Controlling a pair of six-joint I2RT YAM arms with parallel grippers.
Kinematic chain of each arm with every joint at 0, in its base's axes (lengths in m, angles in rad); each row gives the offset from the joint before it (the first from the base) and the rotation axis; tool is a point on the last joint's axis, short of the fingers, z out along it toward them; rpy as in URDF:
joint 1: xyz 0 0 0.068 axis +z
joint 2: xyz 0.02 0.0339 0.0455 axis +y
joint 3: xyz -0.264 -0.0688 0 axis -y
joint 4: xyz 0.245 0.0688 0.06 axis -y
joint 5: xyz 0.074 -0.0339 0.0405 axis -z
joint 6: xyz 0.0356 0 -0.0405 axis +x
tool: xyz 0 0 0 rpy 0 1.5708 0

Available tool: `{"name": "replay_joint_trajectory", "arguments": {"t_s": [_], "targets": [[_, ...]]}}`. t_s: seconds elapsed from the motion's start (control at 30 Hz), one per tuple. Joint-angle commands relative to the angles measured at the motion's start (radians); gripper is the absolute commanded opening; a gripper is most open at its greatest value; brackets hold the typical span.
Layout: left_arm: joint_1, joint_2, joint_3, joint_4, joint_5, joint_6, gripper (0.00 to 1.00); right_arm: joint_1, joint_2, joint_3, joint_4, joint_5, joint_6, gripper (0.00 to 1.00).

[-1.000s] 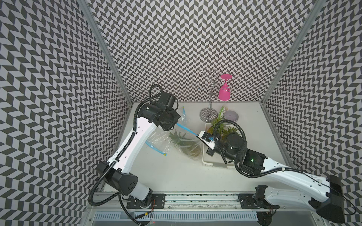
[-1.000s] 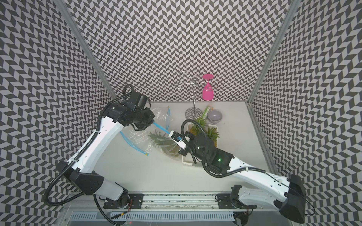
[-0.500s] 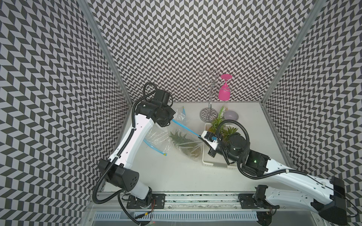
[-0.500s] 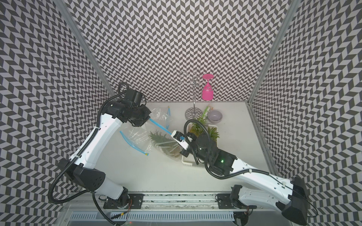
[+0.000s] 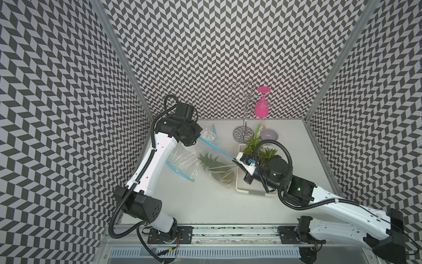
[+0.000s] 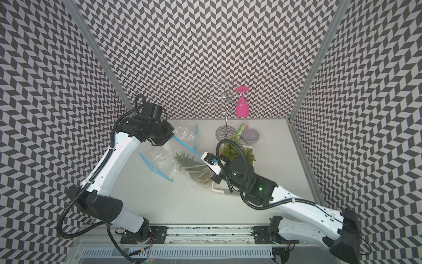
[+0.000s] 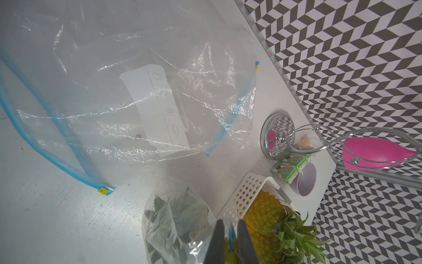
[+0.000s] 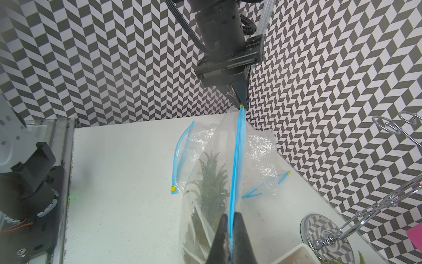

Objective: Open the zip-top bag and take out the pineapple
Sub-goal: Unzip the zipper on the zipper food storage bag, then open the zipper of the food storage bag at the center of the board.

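The zip-top bag [image 5: 215, 168] rests on the table between my two grippers, its blue zip strip [image 5: 214, 148] stretched taut from one to the other. The pineapple [image 5: 211, 162] lies inside, leaves toward the left; it shows through the plastic in the right wrist view [image 8: 212, 178]. My left gripper [image 5: 198, 137] at the back left is shut on one end of the strip [image 7: 231, 229]. My right gripper [image 5: 234, 161], beside the basket, is shut on the other end [image 8: 231, 219]. The strip's two blue lines [image 8: 237, 160] run close together.
Two empty zip bags [image 5: 182, 160] [image 5: 209, 134] lie on the table under and behind the held bag. A white perforated basket [image 5: 251, 195] with more pineapples [image 7: 262, 212] stands beside my right gripper. Behind it stand a wire rack [image 5: 245, 114] with a pink glass [image 5: 261, 107], a grey bowl [image 5: 269, 134] and green cartons [image 5: 259, 129].
My left gripper has drawn back and to the left with its end of the strip, so the strip between the grippers is longer and tauter. The right gripper has barely moved.
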Motion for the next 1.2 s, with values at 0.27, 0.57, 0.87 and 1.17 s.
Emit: {"name": "replay_joint_trajectory", "arguments": {"t_s": [0.27,0.57,0.87,1.17], "targets": [[0.046,-0.078,-0.048,0.137,0.1,-0.017,0.0,-0.022,-0.012,0.01,0.078,-0.074,0.113,0.0],[0.03,-0.13,-0.11,0.181,0.217,-0.074,0.0,-0.038,0.046,0.014,0.099,-0.116,0.138,0.0],[-0.002,-0.144,-0.127,0.192,0.254,-0.101,0.0,-0.046,0.079,0.028,0.09,-0.093,0.161,0.0],[-0.056,-0.163,-0.136,0.18,0.278,-0.131,0.0,-0.054,0.035,0.125,-0.099,-0.036,0.326,0.31]]}}
